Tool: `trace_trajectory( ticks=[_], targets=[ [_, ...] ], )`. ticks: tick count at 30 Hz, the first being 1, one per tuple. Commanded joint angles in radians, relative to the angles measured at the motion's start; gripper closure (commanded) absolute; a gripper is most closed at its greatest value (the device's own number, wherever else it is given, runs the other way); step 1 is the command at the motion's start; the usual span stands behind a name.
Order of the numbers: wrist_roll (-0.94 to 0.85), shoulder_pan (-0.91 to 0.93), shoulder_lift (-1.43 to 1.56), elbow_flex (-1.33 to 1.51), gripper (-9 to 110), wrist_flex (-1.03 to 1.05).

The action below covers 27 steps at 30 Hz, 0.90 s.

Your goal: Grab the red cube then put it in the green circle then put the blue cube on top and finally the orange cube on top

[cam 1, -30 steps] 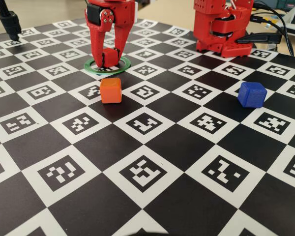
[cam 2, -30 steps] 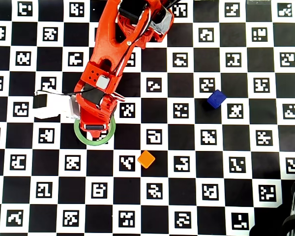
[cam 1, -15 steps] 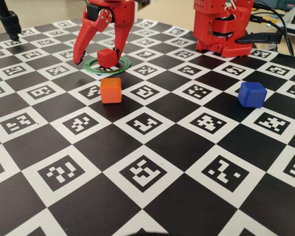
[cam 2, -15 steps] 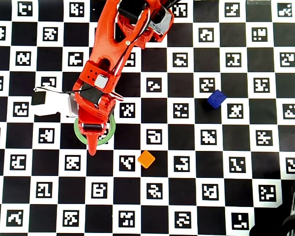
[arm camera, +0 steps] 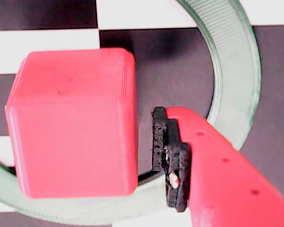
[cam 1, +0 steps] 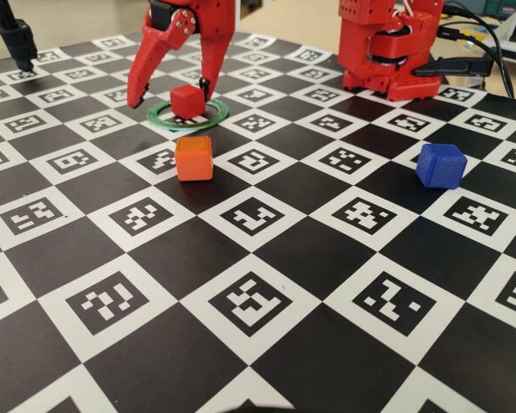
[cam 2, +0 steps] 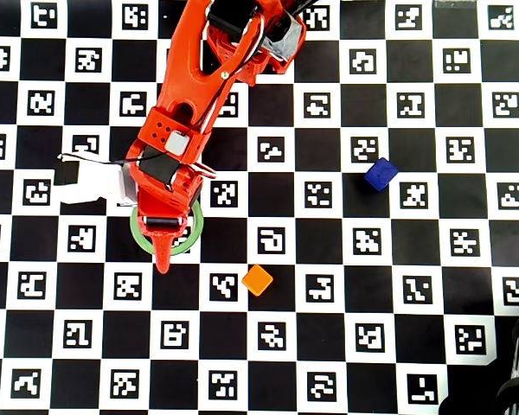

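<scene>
While the red cube (cam 1: 187, 101) sits inside the green circle (cam 1: 165, 119) on the checkered tabletop (cam 1: 267, 258), the gripper (cam 1: 168, 93) hangs over it with its jaws spread wide, holding nothing. From the wrist view, one black-padded finger stands just beside the cube's right face with a thin gap between, so the cube looks let go. By my reckoning the first step is done; two are left. The blue cube (cam 1: 440, 164) rests well apart to the right in the fixed view, and the orange cube (cam 1: 193, 157) lies just in front of the ring, neither yet stacked. Being a cube, the red one has no long axis to speak of; it stands flat and upright, its faces turned slightly off the board's squares, one upright edge toward the fixed camera.
</scene>
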Motion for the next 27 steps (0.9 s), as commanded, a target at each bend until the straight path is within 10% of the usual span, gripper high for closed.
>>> trace_trajectory(
  ticks=[1, 27],
  targets=[
    [-0.003, 0.006, 0.132, -0.104, 48, 0.041],
    [0.267, -0.262, 0.393, -0.187, 49, 0.459]
  ],
)
